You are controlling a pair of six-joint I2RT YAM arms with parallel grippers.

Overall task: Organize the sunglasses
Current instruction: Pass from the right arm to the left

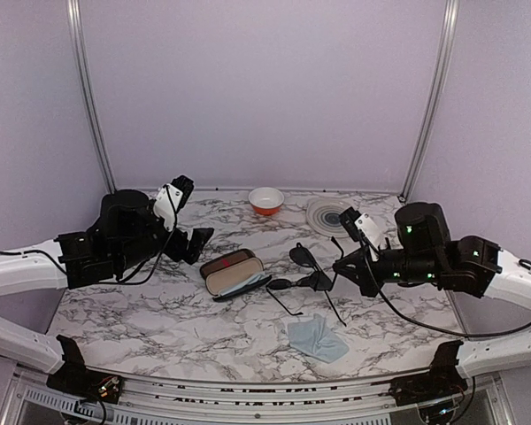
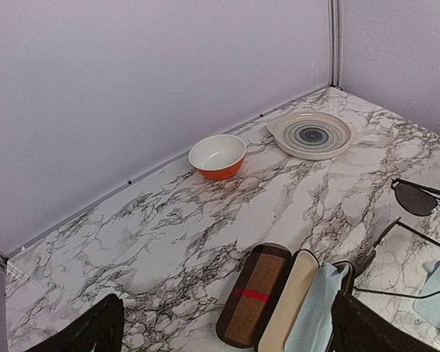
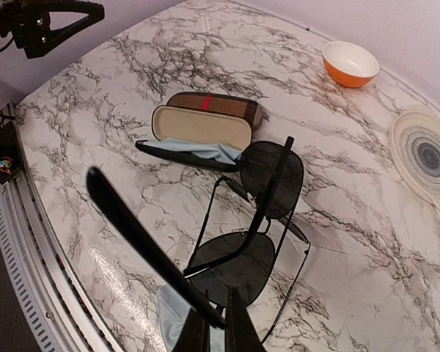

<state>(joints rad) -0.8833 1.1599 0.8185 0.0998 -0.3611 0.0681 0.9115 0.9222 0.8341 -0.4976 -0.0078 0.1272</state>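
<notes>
The sunglasses [image 3: 270, 174], thin black wire frame with dark lenses, hang unfolded from my right gripper [image 3: 217, 331], which is shut on one temple arm near the ear piece. In the top view they [image 1: 304, 258] sit just left of the right gripper [image 1: 339, 264], right of the cases. The brown plaid case [image 3: 218, 107] lies open, cream lining up, and also shows in the top view [image 1: 234, 267] and the left wrist view [image 2: 255, 295]. A black shell holding a light blue cloth [image 3: 196, 149] lies against it. My left gripper [image 1: 191, 244] is open and empty, left of the cases.
A loose light blue cloth [image 1: 317, 338] lies near the front edge, below the sunglasses. An orange bowl [image 1: 266, 200] and a ringed grey plate [image 1: 327, 215] stand at the back by the wall. Metal rails run along the table's near edge.
</notes>
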